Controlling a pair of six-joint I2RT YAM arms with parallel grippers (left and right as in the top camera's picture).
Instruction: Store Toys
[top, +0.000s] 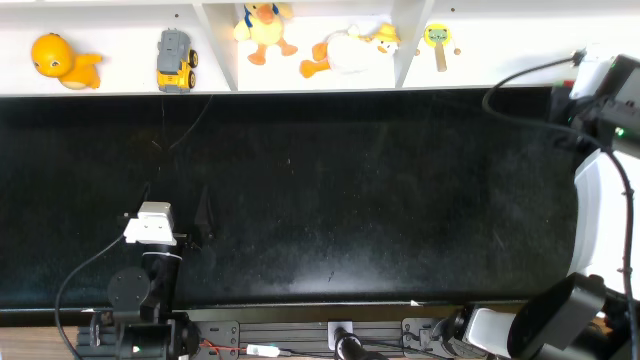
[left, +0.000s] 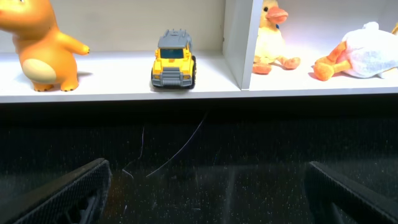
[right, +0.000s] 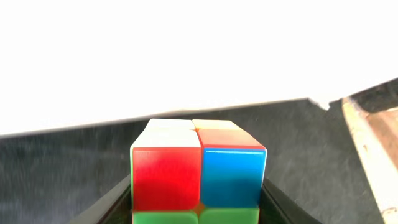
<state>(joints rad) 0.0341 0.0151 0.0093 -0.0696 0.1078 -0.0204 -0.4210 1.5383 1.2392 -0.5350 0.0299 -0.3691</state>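
One cube (right: 198, 174), clamped in the right gripper (right: 196, 208), faces the right end of the shelf (top: 470, 70); the left gripper (left: 208, 186) is open, farther from the shelf.

Black speckled tabletop (top: 350, 200), with a wooden strip (right: 367, 155) along 1 edge.

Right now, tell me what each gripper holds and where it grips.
The right gripper holds the colour cube, clamped by its two opposite sides. The left gripper is open and holds nothing.
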